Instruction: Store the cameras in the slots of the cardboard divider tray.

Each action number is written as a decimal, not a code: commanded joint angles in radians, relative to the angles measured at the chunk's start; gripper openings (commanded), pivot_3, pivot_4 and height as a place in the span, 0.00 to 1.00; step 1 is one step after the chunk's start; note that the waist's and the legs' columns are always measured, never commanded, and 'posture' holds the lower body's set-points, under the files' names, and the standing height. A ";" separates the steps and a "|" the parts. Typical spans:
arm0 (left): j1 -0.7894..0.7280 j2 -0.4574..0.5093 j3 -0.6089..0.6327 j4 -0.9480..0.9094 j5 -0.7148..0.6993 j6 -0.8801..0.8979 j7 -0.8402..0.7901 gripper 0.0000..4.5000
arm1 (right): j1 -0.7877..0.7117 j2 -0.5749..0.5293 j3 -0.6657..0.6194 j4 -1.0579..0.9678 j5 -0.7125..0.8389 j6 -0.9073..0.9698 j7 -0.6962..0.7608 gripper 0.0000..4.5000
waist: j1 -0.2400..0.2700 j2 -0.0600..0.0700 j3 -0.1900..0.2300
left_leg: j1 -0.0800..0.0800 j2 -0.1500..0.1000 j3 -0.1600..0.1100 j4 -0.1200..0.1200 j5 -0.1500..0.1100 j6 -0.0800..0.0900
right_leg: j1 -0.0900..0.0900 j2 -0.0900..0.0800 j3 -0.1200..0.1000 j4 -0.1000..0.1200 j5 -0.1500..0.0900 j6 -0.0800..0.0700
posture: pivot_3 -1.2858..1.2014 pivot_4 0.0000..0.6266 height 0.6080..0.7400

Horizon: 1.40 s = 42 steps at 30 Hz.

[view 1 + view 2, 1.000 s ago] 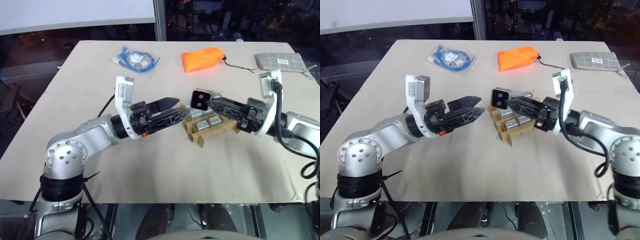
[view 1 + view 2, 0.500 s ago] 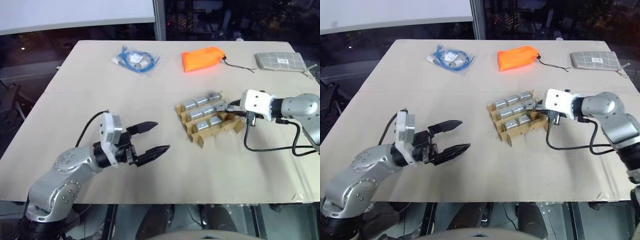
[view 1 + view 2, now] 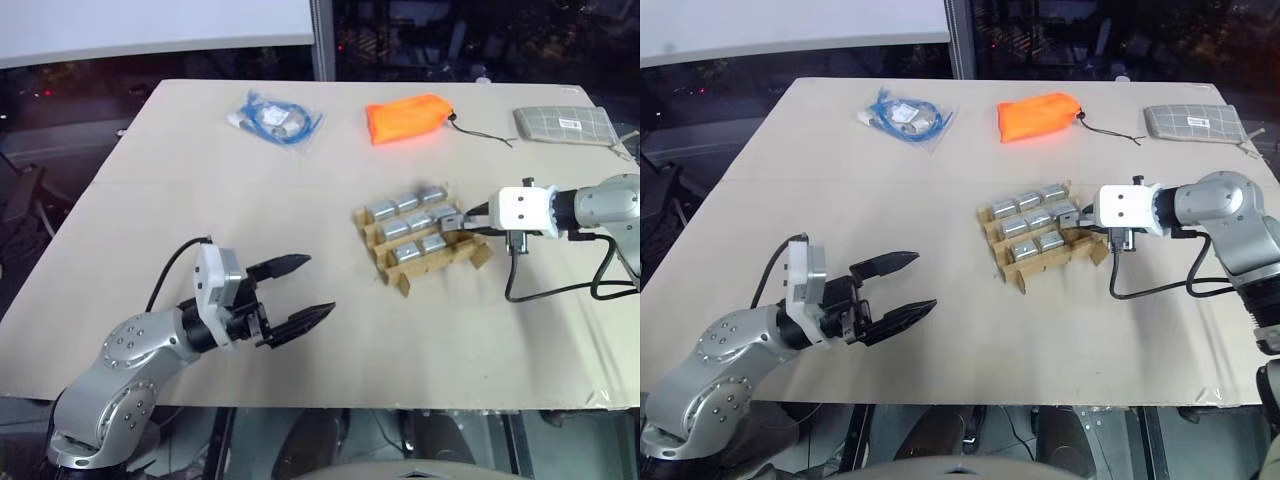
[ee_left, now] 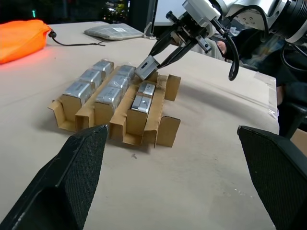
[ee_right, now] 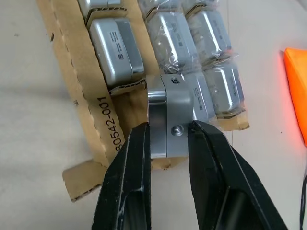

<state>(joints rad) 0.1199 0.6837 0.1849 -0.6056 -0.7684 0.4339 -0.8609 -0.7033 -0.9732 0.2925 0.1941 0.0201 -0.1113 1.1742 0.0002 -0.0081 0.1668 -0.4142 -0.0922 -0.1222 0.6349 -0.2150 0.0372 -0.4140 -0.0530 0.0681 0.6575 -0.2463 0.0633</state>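
The cardboard divider tray (image 3: 393, 277) lies at the table's middle right, with several silver-grey cameras (image 3: 405, 222) set in its slots. My right gripper (image 5: 170, 128) is shut on one more camera (image 5: 165, 103), holding it tilted at the tray's right end over a slot of the nearest row (image 4: 145, 68). Whether that camera touches the cardboard I cannot tell. My left gripper (image 3: 318, 286) hangs open and empty over the near left of the table, well away from the tray and pointing toward it.
An orange pouch (image 3: 408, 117) lies behind the tray. A bag with a blue cable (image 3: 272, 118) sits at the back left. A grey checked pouch (image 3: 562, 124) is at the back right corner. The right arm's black cable (image 3: 545, 293) loops over the table.
My left gripper has drawn back from beside the tray to the near left and sunk lower. My right gripper has rolled and carried its camera down to the tray's right end.
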 commanded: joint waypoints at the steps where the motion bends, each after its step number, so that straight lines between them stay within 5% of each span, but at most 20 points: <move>1: 0.001 -0.001 0.008 -0.038 -0.005 -0.016 -0.004 1.00 | 0.003 -0.026 -0.018 -0.026 -0.021 -0.001 0.064 0.12 | 0.001 0.000 0.000 | 0.000 0.000 0.000 0.000 0.000 0.000 | 0.000 0.000 0.000 0.000 0.000 0.000 | 0.52 0.24 1.00; 19: 0.001 -0.001 -0.004 -0.055 0.003 -0.011 0.013 1.00 | -0.078 -0.013 0.043 -0.023 -0.145 0.006 0.195 0.12 | 0.014 0.000 0.000 | 0.000 0.000 0.000 0.000 0.000 0.000 | 0.000 0.000 0.000 0.000 0.000 0.000 | 0.52 0.24 1.00; 26: -0.004 -0.007 -0.011 -0.058 0.004 -0.009 0.023 1.00 | -0.083 0.002 -0.012 -0.033 -0.133 0.037 0.141 0.83 | 0.010 0.000 0.000 | 0.000 0.000 0.000 0.000 0.000 0.000 | 0.000 0.000 0.000 0.000 0.000 0.000 | 0.52 0.24 1.00; 30: -0.008 -0.008 -0.016 -0.056 0.006 -0.010 0.022 1.00 | -0.055 0.000 -0.050 -0.074 -0.102 0.084 0.113 0.83 | 0.011 0.000 0.000 | 0.000 0.000 0.000 0.000 0.000 0.000 | 0.000 0.000 0.000 0.000 0.000 0.000 | 0.52 0.24 1.00; 36: 0.000 -0.041 -0.012 -0.036 0.032 -0.035 0.051 1.00 | 0.198 0.006 -0.323 -0.339 0.134 0.400 0.015 0.83 | 0.018 0.000 0.000 | -0.001 0.000 -0.001 0.000 0.000 0.000 | 0.000 0.000 -0.001 0.000 0.000 0.000 | 0.52 0.24 1.00; 39: 0.006 -0.093 0.012 -0.019 0.002 -0.059 0.062 1.00 | 0.396 0.071 -0.513 -0.479 0.229 0.537 -0.108 1.00 | 0.019 0.000 0.000 | -0.001 0.000 -0.001 0.000 0.000 0.001 | 0.000 -0.001 -0.001 0.000 0.000 0.000 | 0.52 0.24 1.00; 42: 0.020 -0.118 0.010 -0.003 0.040 -0.073 0.085 1.00 | 0.544 0.151 -0.655 -0.599 0.316 0.639 -0.195 1.00 | 0.017 0.000 0.000 | 0.000 0.000 -0.001 0.001 0.000 0.001 | 0.001 0.000 0.000 0.001 0.000 0.000 | 0.52 0.24 1.00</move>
<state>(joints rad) 0.1290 0.5706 0.1827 -0.6068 -0.7439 0.3873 -0.7888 -0.1887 -0.8369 -0.2642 -0.3188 0.2777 0.4789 1.0315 0.0170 -0.0077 0.1664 -0.4143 -0.0923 -0.1230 0.6355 -0.2153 0.0378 -0.4138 -0.0531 0.0685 0.6593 -0.2463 0.0633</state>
